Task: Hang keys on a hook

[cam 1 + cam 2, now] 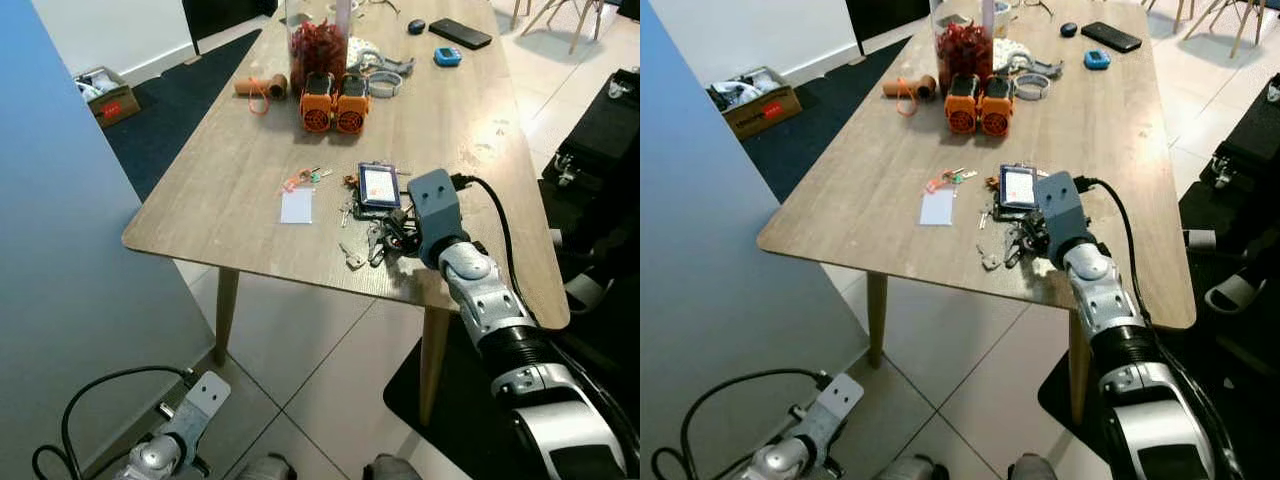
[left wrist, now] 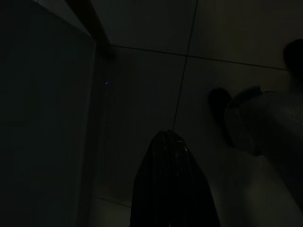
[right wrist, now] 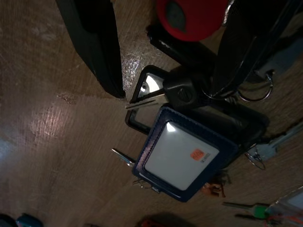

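Keys [image 1: 372,243] lie in a loose bunch on the wooden table [image 1: 230,190], near its front edge, just beside a dark card holder with a clear window [image 1: 379,186] and close to a white card [image 1: 297,206] and a small orange-and-green tag [image 1: 306,178]. Further back stand two orange cylinders [image 1: 333,103] and a jar of red things [image 1: 318,45]. Right gripper [image 3: 165,61] is down on the bunch; in the right wrist view its two black fingers [image 3: 94,42] stand apart, one on bare wood, the other across the key rings beside a black fob [image 3: 182,92] and a red tag [image 3: 191,12], with nothing clamped yet. I judge this the grasp step: the next move calls for closing on the rings, lifting clear of the card holder, then finding a hook. Left gripper [image 1: 205,395] hangs idle by the floor; whether it is open I cannot tell.
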Controlling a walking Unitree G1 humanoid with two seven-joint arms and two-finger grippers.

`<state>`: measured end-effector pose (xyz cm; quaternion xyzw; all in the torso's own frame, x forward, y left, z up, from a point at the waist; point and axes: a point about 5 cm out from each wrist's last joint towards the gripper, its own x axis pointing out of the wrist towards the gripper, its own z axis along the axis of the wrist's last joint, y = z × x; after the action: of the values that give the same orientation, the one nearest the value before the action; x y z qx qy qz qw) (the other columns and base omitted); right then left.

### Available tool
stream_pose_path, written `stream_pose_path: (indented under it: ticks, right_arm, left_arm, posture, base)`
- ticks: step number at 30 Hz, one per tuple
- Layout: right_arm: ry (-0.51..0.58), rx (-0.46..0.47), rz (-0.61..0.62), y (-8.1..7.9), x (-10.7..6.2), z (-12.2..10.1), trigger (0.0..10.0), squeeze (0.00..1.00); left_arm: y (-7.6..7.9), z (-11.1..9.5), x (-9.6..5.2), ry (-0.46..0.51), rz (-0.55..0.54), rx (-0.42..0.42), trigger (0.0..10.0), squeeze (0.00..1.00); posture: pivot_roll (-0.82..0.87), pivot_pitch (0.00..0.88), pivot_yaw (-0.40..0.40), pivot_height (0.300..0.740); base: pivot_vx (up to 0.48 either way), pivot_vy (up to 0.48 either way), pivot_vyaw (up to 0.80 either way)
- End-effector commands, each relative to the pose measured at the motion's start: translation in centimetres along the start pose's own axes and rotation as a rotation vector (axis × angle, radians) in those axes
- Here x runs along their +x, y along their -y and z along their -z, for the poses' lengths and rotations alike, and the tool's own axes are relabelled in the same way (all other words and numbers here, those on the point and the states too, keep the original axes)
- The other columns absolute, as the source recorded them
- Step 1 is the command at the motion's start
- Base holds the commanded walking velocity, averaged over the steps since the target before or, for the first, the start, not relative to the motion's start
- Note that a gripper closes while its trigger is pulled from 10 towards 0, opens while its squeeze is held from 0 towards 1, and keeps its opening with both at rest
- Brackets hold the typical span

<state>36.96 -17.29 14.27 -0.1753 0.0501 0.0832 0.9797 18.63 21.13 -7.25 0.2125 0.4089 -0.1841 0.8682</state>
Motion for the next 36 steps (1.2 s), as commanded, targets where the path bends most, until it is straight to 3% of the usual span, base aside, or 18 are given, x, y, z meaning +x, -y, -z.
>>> stream_pose_path:
  ticks: [1,12,24,36]
  right_arm:
    - [0.027,0.013,-0.003,-0.2,0.2,-0.2,10.0,0.00]
    - [0.085,0.025,-0.043,-1.1,0.9,-1.1,10.0,0.00]
    - [-0.006,0.014,-0.153,-2.9,1.2,0.6,10.0,0.00]
    - [0.001,0.022,-0.156,-2.7,1.3,0.6,10.0,0.00]
  left_arm:
    - [0.1,0.5,-0.2,-0.019,0.008,0.004,10.0,0.00]
    - [0.0,0.4,-0.1,-0.017,0.003,0.002,10.0,0.00]
    - [0.0,0.3,-0.1,-0.016,0.003,0.003,10.0,0.00]
    - [0.0,0.3,-0.1,-0.017,0.004,0.006,10.0,0.00]
  posture:
    - [0.06,0.134,0.024,0.740]
    - [0.07,0.132,0.018,0.740]
    - [0.07,0.129,0.014,0.740]
    - [0.07,0.115,0.013,0.740]
  base:
    - [0.000,0.000,0.00]
    - [0.000,0.000,0.00]
    - [0.000,0.000,0.00]
    - [0.000,0.000,0.00]
